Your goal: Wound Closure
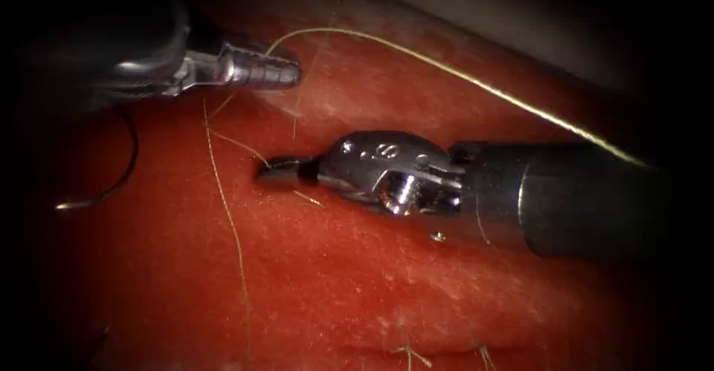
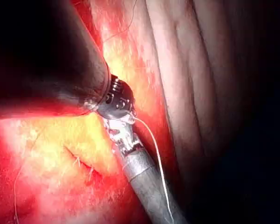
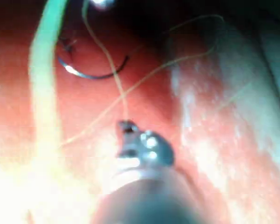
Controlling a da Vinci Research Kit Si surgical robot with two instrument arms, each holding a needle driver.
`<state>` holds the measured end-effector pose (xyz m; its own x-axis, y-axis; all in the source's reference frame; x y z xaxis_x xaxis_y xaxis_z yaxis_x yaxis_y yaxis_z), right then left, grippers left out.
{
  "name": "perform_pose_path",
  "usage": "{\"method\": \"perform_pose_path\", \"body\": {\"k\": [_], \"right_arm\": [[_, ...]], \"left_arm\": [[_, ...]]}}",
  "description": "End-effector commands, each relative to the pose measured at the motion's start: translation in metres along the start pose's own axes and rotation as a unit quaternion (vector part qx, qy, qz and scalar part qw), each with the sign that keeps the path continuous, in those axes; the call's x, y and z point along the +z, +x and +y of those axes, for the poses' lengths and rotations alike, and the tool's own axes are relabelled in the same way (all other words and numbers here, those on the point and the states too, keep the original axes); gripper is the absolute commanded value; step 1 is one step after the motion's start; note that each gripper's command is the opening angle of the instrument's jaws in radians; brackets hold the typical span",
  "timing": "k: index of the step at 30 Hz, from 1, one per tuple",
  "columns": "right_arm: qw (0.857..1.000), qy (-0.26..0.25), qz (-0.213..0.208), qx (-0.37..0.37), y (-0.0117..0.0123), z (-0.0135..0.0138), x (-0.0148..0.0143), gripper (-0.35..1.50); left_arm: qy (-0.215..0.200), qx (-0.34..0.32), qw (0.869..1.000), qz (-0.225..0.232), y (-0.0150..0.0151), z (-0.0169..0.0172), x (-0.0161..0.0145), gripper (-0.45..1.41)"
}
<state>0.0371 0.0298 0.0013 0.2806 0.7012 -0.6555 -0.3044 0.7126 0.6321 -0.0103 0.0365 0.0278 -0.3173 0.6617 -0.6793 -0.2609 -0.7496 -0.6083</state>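
The right hand (image 1: 271, 172) lies nearest the endoscope, its thick dark shaft coming in from the right and its steel wrist lying over the middle of the tissue (image 1: 372, 282). Its two dark jaws are closed together, and a strand of the thread (image 1: 461, 75) meets them at the tip, so it appears to hold the thread there. In the right wrist view the same hand (image 3: 126, 127) sits with the thread (image 3: 112, 74) running straight up from its tip.

The left hand (image 1: 286, 73) enters from the upper left, a ribbed silver tool with its jaws pressed shut. The thread arcs out from just beside its tip and sweeps across to the right, over the right arm's shaft; the left hand seems to grip it, though the exact contact is hard to make out. More thread trails down the tissue below the left hand in thin pale lines.

The needle (image 1: 119, 181) lies free at the left of the endoscope view, a dark curve resting on the tissue, well apart from both hands and held by neither. In the right wrist view the needle (image 3: 91, 74) shows as a dark arc lying on the red surface beyond the hand.

Short cut ends of thread (image 1: 410, 354) stand up from the tissue near the lower edge of the endoscope view.
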Motion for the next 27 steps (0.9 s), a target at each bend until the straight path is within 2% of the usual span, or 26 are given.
{"method": "perform_pose_path", "body": {"k": [1, 2, 5, 17, 19, 22, 24, 27], "right_arm": [[1.000, 0.001, 0.003, 0.000, 0.0001, 0.0001, 0.0003, -0.35], [1.000, 0.003, 0.009, 0.000, 0.0001, 0.0001, -0.0004, -0.35], [1.000, 0.007, 0.012, 0.000, 0.0001, 0.0001, -0.0013, -0.35], [0.999, 0.017, 0.030, -0.006, -0.0018, -0.0006, -0.0063, -0.35], [0.998, 0.018, 0.052, -0.005, -0.0019, -0.0005, -0.0068, -0.32], [0.998, 0.020, 0.067, -0.005, -0.0021, -0.0004, -0.0071, 0.39], [0.997, 0.024, 0.074, -0.005, -0.0023, -0.0005, -0.0077, 1.06], [0.997, 0.027, 0.079, -0.006, -0.0025, -0.0005, -0.0084, 1.25]], "left_arm": [[-0.002, 0.000, 1.000, 0.008, -0.0005, -0.0003, 0.0006, -0.35], [-0.008, 0.000, 0.999, 0.033, -0.0008, -0.0010, 0.0001, -0.35], [-0.013, 0.000, 0.998, 0.053, -0.0012, -0.0017, -0.0008, -0.35], [0.006, 0.038, 0.996, 0.082, -0.0045, -0.0043, -0.0038, -0.35], [0.008, 0.039, 0.995, 0.095, -0.0053, -0.0049, -0.0037, -0.35], [0.014, 0.045, 0.992, 0.115, -0.0063, -0.0056, -0.0034, -0.35], [0.018, 0.058, 0.989, 0.134, -0.0072, -0.0062, -0.0031, -0.35], [0.021, 0.072, 0.985, 0.157, -0.0079, -0.0068, -0.0028, -0.35]]}}
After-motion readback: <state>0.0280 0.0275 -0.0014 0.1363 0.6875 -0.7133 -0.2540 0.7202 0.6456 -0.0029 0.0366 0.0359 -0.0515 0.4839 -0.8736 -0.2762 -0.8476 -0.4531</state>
